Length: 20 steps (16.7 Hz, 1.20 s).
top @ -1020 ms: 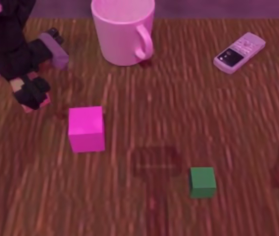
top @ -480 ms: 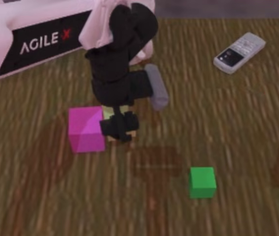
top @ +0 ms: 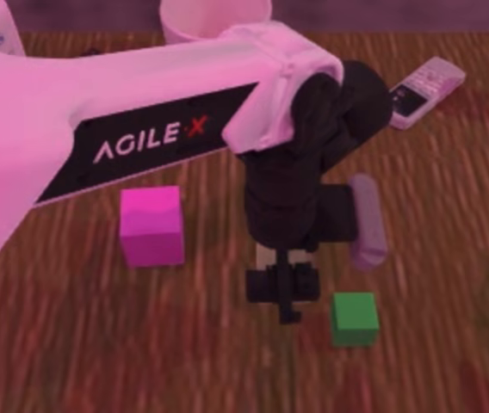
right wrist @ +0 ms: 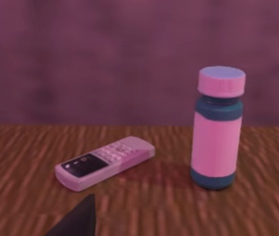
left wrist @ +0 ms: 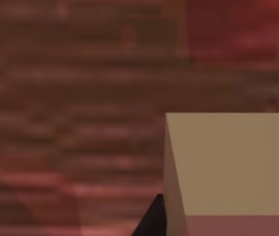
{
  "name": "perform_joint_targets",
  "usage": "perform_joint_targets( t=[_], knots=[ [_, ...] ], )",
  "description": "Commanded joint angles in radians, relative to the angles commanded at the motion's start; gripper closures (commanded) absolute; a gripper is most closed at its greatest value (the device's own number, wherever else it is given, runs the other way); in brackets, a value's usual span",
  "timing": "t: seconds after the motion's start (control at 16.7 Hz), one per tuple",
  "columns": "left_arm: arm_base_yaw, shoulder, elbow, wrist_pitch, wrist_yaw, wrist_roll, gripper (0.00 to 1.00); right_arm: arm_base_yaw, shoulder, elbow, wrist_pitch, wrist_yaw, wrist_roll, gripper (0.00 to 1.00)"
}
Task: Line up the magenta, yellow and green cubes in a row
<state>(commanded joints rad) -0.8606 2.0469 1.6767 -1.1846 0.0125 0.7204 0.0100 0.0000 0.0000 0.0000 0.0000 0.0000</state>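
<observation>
A: Item one, left hand: low over the desk, between the magenta cube and the green cube, nearer the green. Condition?

B: Closed on the yellow cube. From above the arm hides the cube almost entirely; the left wrist view shows it as a tan block filling the near corner, one dark finger at its lower edge. Held clear of the wood or resting on it, cannot tell.

A: Handling notes for the cubes?

B: Judged rigid, light, matte. Flat parallel faces, so a pinch across two opposite sides, mid-height, should hold without slip. Nothing fragile. Main risk is twisting in the grip if taken near a corner.

A: Item two, magenta cube?

B: Largest. Sits left of centre, well apart from the hand.

A: Item three, green cube?

B: Smallest. Just beside the hand, on its right, and slightly nearer the desk's front edge. Not touching, as far as the top view shows.

A: Sundries?

B: Mug at the back, mostly under the arm. Phone at the back right; bottle with a pale cap stands near it in the right wrist view.

A: Right hand?

B: Parked off to the right. Only a dark tip shows in its own view, so its state cannot be told.
</observation>
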Motion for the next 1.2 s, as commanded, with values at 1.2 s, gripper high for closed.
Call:
perform_joint_targets(
  t=[1.2],
  knots=[
    [-0.005,0.082,-0.16,0.242,0.001,-0.004,0.62,0.0,0.0,0.0,0.0,0.0,0.0,0.0]
  ],
)
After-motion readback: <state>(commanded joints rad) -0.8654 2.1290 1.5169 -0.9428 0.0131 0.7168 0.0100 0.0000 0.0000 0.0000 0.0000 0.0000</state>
